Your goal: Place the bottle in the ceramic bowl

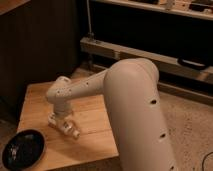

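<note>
Nearest me: ceramic bowl (22,149), glossy black, on the front left corner of the wooden table (39,102). It sits down and to the left of the gripper as I see it, closer to me, clearly apart from it. Nothing in it except faint speckles.

Also close, on the right: the fat white upper link of the arm (135,105) rises from the bottom edge. It bends at the elbow and runs its forearm leftward over the table to the wrist.

Mid table: gripper (62,121) hangs under the wrist, pointing down, low over the wood.

The bottle (70,130) is right at the gripper, directly beneath it. It's white, lying on a diagonal, with its pale end toward me and to the right. Can't tell whether the gripper is spread or clamping it. Also can't tell whether the bottle rests on the wood or is lifted just off it. It's well short of the bowl either way.

Right of the gripper, past the table edge: speckled floor (187,117).

Behind the gripper: dark cabinet panel (40,45) at the left. A metal rack rail (130,51) runs across the back, with dark shelving above it.
</note>
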`<state>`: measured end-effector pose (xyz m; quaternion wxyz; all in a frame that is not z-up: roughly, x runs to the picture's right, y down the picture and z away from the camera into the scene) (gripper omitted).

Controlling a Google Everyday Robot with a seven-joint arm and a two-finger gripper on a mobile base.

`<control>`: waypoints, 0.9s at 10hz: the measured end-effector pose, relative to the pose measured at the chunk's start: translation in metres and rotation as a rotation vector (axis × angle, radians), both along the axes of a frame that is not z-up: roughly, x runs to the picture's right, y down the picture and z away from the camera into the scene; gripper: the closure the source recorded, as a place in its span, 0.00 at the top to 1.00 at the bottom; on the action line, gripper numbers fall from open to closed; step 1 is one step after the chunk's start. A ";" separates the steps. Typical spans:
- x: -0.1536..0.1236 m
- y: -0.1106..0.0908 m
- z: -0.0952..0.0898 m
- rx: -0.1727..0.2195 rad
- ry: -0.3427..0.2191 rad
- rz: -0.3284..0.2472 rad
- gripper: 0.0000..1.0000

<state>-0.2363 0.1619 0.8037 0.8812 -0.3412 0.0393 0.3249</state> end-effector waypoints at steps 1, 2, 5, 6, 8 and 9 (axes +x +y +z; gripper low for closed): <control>-0.002 -0.001 0.000 0.001 -0.002 -0.007 0.65; -0.005 0.000 0.000 -0.002 -0.005 -0.012 0.65; -0.012 0.005 0.002 -0.009 -0.020 -0.022 0.65; -0.015 0.009 0.002 -0.011 -0.027 -0.028 0.65; -0.021 0.012 0.001 -0.013 -0.038 -0.038 0.65; -0.024 0.014 0.001 -0.015 -0.045 -0.041 0.65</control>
